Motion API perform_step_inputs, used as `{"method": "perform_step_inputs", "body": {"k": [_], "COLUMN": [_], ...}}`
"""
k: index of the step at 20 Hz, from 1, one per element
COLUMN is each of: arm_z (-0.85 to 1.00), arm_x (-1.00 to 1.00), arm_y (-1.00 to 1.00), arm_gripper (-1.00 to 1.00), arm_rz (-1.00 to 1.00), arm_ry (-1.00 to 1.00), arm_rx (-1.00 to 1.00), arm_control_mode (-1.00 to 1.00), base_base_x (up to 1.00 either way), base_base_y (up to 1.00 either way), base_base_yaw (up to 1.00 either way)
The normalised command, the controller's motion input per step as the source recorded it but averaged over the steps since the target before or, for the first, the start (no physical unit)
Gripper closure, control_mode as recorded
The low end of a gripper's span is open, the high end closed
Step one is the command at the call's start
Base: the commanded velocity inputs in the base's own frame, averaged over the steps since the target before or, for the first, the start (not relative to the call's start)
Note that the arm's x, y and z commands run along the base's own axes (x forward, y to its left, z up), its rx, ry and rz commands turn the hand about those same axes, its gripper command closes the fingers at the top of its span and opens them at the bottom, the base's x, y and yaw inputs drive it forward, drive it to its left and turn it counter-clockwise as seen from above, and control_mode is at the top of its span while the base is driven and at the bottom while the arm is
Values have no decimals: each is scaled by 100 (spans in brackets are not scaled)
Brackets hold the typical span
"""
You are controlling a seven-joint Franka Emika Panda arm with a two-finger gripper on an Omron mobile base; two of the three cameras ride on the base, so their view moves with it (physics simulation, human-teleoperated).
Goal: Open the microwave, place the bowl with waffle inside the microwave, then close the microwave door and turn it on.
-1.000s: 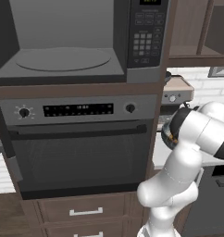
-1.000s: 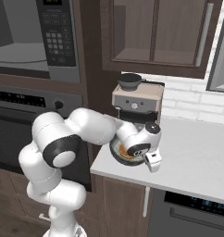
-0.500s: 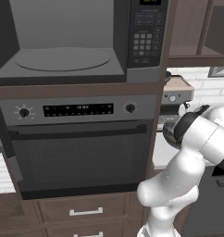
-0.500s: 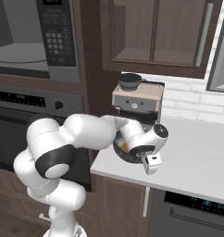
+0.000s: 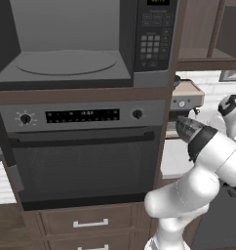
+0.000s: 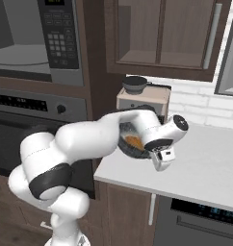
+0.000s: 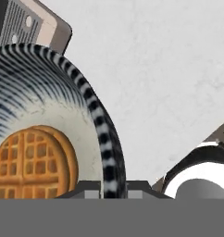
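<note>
The microwave [image 5: 86, 44] sits at the far left, built in above the oven [image 5: 83, 151], and its cavity stands open: the grey floor and round turntable [image 5: 66, 61] are bare, so the way in is already made. The door itself I cannot make out in these frames. The keypad [image 5: 155, 36] runs down the right side of the opening, so anything carried in has to pass left of that panel and above the cavity's front lip.

Further right, past the wooden cabinet post, the white counter [image 6: 205, 158] starts. The coffee machine [image 6: 140, 98] stands at its back corner. Just in front of it is the bowl [image 7: 63, 111], with the waffle [image 7: 33, 159] lying flat inside, close to the near wall.

The gripper [image 7: 109, 187] is clamped on the bowl's rim, one finger inside and one outside the striped wall; the bowl hangs tilted in that grip, with the waffle still inside. The bowl has left the counter.

The counter to the right is bare, giving room to back away. The tight side is leftward: the post and the coffee machine both crowd the path to the microwave.
</note>
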Motion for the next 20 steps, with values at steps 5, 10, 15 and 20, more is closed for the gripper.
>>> {"method": "perform_step_inputs", "body": {"k": [5, 10, 15, 20], "arm_z": [24, 55, 91, 91], "arm_x": [-100, -100, -100, -98], "arm_y": [62, 46, 37, 59], "arm_gripper": [100, 100, 100, 100], "arm_rz": [1, 0, 0, 1], "arm_ry": [-37, -14, -8, -5], "arm_rx": [-8, -3, 0, -3], "arm_control_mode": [-100, -100, -100, -100], "base_base_x": [0, 0, 0, 0], "base_base_y": [0, 0, 0, 0], "base_base_yaw": [0, 0, 0, 0]}}
